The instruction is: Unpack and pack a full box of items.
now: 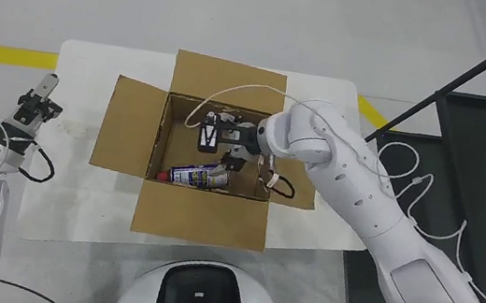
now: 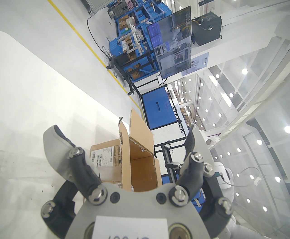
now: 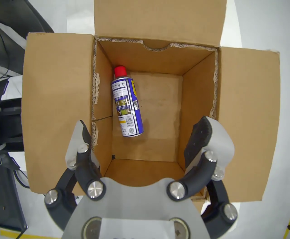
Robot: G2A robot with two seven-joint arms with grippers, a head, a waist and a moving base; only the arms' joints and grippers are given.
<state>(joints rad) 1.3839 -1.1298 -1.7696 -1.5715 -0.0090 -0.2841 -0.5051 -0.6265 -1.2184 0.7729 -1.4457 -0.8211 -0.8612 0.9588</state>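
An open cardboard box [image 1: 128, 137] stands in the middle of the white table, all flaps folded out. A blue spray can with a red cap [image 3: 126, 104] lies on its side on the box floor, along one wall [image 1: 200, 176]. My right gripper [image 3: 145, 133] hangs open over the box opening [image 1: 226, 138], with nothing between its fingers. My left gripper [image 2: 126, 140] is open and holds nothing, tilted up near the table's left edge [image 1: 38, 102]. The box [image 2: 138, 163] stands a short way beyond it.
A dark metal rack [image 1: 467, 166] stands off the table's right side. A yellow floor line [image 1: 2, 53] runs under the table. The white table top [image 1: 75, 202] lies bare around the box, left and front.
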